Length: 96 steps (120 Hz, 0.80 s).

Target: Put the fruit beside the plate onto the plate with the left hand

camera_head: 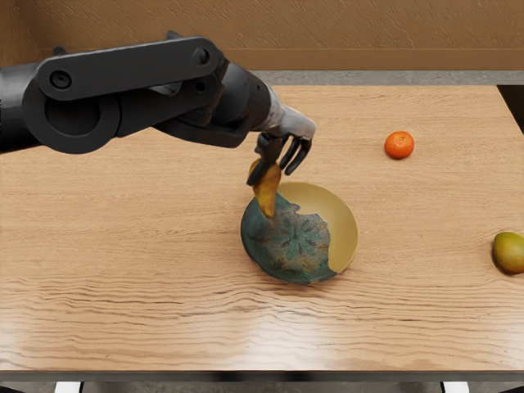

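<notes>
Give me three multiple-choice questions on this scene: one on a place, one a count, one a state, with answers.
1. Where is the small round orange fruit relative to the teal-and-yellow plate? A) on it B) left of it C) right of it, further back, on the wooden table
2. How many fruits show? A) two B) three C) four
3. The left hand is A) shut on an elongated yellow-orange fruit B) open and empty C) flat on the table
C: it sits on bare wood. B: the orange one, the held one, a green-yellow fruit at the right edge. A: it curls round that fruit at the plate's rim.
</notes>
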Tool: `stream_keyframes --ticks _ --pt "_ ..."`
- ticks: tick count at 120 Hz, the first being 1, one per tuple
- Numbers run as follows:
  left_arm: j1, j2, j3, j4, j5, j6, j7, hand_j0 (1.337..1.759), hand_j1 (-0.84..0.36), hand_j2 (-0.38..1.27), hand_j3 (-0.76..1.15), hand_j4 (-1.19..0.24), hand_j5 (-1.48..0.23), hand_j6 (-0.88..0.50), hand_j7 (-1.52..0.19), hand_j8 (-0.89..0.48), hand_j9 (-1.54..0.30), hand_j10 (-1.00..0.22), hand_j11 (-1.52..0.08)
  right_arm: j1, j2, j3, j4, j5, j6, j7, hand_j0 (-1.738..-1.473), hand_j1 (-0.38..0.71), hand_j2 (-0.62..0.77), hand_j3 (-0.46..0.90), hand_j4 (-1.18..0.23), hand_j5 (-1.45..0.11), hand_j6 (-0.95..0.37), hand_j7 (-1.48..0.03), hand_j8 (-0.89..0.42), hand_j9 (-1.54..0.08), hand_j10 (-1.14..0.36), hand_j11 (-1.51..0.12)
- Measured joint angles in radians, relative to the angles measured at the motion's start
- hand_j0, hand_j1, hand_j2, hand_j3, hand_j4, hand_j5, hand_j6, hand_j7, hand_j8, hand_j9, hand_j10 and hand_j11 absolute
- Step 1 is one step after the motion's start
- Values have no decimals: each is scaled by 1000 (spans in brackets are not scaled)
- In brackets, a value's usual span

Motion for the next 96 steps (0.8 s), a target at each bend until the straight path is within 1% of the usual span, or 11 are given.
stream_keyframes --ticks 2,3,14,17,23,36,53,73,80,82,96 --pt "0 -4 0 2 0 0 0 1649 -561 1119 0 -828 -1182 -541 -1154 -585 -1145 -846 -1147 0 0 0 0 0 0 0 -1658 -317 -5 0 -26 -34 -26 -34 -26 -34 -26 -34" --pt "0 -6 0 3 1 1 0 1649 -562 1121 0 -831 -1177 -569 -1155 -584 -1146 -847 -1147 0 0 0 0 0 0 0 -1658 -317 -5 0 -26 -34 -26 -34 -26 -34 -26 -34" --pt "-7 -23 0 12 1 2 0 1650 -574 1079 0 -835 -1181 -548 -1157 -580 -1147 -852 -1148 0 0 0 0 0 0 0 -1658 -317 -5 0 -26 -34 -26 -34 -26 -34 -26 -34" --pt "-9 -34 0 15 1 3 0 1651 -576 1049 0 -838 -1178 -583 -1157 -585 -1146 -853 -1147 0 0 0 0 0 0 0 -1658 -317 -5 0 -26 -34 -26 -34 -26 -34 -26 -34" --pt "-14 -46 0 20 0 4 0 1651 -582 965 0 -839 -1179 -639 -1162 -546 -1146 -856 -1148 0 0 0 0 0 0 0 -1658 -317 -5 0 -26 -34 -26 -34 -26 -34 -26 -34" --pt "-22 -69 0 34 -1 7 0 1653 -582 863 0 -845 -1174 -726 -1164 -525 -1146 -859 -1147 0 0 -1 0 0 0 0 -1658 -317 -5 0 -26 -35 -26 -35 -26 -35 -26 -35" --pt "-25 -75 0 45 -1 9 0 1655 -567 812 0 -851 -1169 -791 -1163 -532 -1143 -863 -1144 0 0 -1 0 0 0 0 -1658 -317 -5 0 -26 -34 -26 -35 -26 -35 -26 -35" --pt "-23 -75 1 47 -1 9 0 1656 -556 777 0 -853 -1165 -826 -1163 -527 -1141 -865 -1143 0 0 -2 0 0 1 0 -1658 -317 -5 0 -26 -34 -26 -34 -26 -34 -26 -34" --pt "-19 -73 -1 46 -3 13 0 1656 -525 723 0 -823 -1117 -803 -1115 -539 -1097 -833 -1098 0 0 -2 0 0 1 0 -1658 -317 -5 0 -26 -34 -26 -34 -26 -34 -26 -34" --pt "-18 -71 -2 46 -7 20 0 1656 -508 675 0 -801 -1085 -783 -1083 -540 -1067 -810 -1068 0 0 -2 0 0 1 0 -1658 -317 -5 0 -26 -34 -26 -34 -26 -34 -26 -34" --pt "-15 -68 -6 46 -49 118 0 1657 -265 403 0 -561 -753 -550 -752 -413 -743 -566 -744 1 0 -2 0 0 1 0 -1658 -317 -5 0 -26 -34 -26 -35 -26 -34 -26 -35"
